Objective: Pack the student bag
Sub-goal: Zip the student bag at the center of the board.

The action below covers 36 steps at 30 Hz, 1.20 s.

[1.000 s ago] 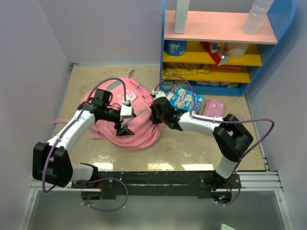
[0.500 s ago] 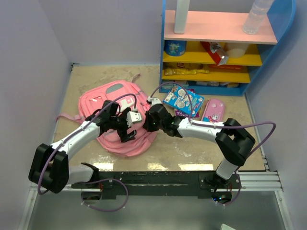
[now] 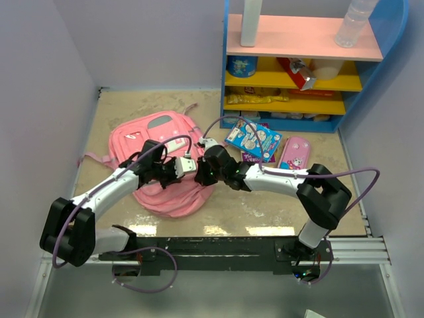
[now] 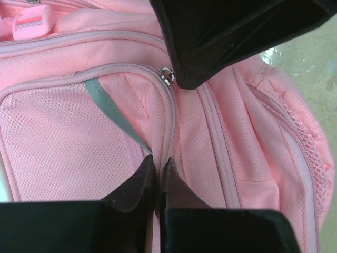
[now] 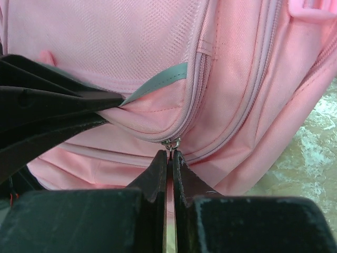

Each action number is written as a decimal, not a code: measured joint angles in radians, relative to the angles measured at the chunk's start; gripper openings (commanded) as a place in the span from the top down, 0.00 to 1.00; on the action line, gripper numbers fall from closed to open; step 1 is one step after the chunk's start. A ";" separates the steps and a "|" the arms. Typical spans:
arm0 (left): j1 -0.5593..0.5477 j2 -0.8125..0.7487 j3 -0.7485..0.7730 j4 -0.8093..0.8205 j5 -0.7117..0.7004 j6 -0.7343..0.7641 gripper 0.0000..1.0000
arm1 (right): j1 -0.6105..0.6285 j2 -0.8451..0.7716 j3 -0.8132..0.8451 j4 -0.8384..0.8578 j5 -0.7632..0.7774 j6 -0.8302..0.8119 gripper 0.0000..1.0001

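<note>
Resting place: the student bag (image 3: pixel 156 142) lay flat on the table (image 3: pixel 265 205), left of centre, its long axis running from the arms' side towards the rear wall.
Front pocket: the front pocket (image 5: pixel 105 37) faced up, and its zip track (image 5: pixel 196 95) curved around the pocket's corner.
Zipper pull: the zipper pull (image 5: pixel 171 143) sat at that corner, on the side of the bag nearest the right arm.
Right gripper: the right gripper (image 5: pixel 170 158) was pressed together on the zipper pull, a thin tab showing between its fingers. From there the track ran straight away from the fingertips and up the pocket's edge.
Left gripper: the left gripper (image 4: pixel 157 179) pinched a fold of the bag's cloth at the pocket seam, just beside the right gripper and on the pocket side of the track.
Deciding relation: the pull was already in the right gripper, so this arm seemed the one to move. The likely move was a draw along the track, with the left pinch bracing the cloth against it.
Risk: the curve at the corner could make the slider bind if the draw went straight.
Further out: a picture book (image 3: pixel 252 139) and a pencil case (image 3: pixel 295 152) lay to the right of the bag, in front of the shelf (image 3: pixel 298 36), not yet packed.
</note>
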 measured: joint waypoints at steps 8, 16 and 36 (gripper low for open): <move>0.002 -0.028 0.003 -0.076 0.025 0.183 1.00 | -0.112 0.025 0.023 -0.004 -0.170 -0.093 1.00; 0.005 -0.071 0.003 -0.169 0.038 0.355 1.00 | -0.139 0.072 0.117 -0.060 -0.225 -0.213 1.00; 0.067 -0.053 0.027 -0.406 0.122 0.512 1.00 | -0.245 0.060 0.200 -0.015 -0.061 -0.204 0.53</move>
